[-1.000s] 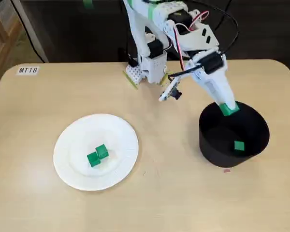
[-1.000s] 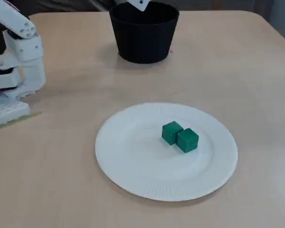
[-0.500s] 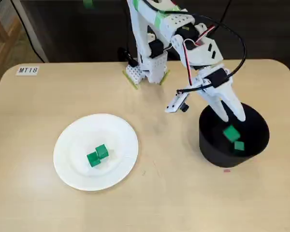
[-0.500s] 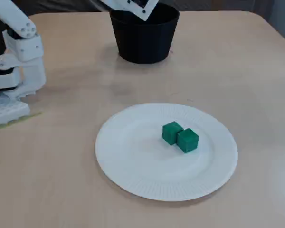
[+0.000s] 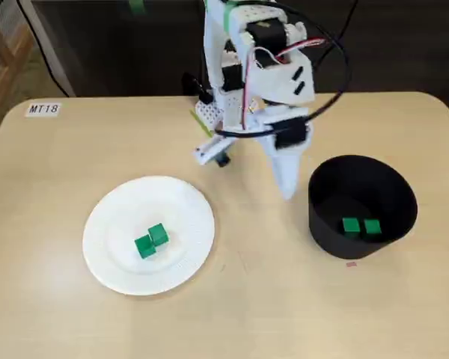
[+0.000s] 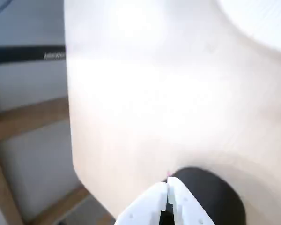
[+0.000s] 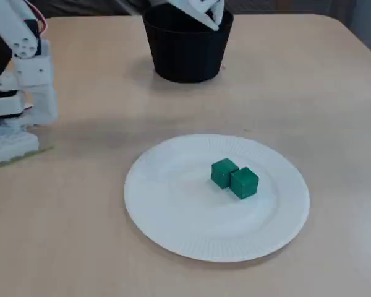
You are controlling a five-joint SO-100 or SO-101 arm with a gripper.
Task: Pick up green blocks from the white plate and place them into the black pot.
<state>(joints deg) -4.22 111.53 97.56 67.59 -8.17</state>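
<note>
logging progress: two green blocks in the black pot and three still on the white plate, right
Not quite. The white plate holds two green blocks, not three, as both fixed views show. The black pot does hold two.

Looks like a robotics lab or office test bench, not a home. Pale laminate counter (image 5: 60, 314) carries an "MT18" asset label (image 5: 43, 109). White hobby-grade arm (image 5: 243, 82) sits at the far edge with exposed wiring (image 5: 343, 71). Props are staged: green blocks (image 5: 150, 241) on a white paper plate (image 5: 112, 217), with a black pot (image 5: 318, 224) alongside. Wooden framing (image 6: 28, 117) stands beside the counter.
</note>
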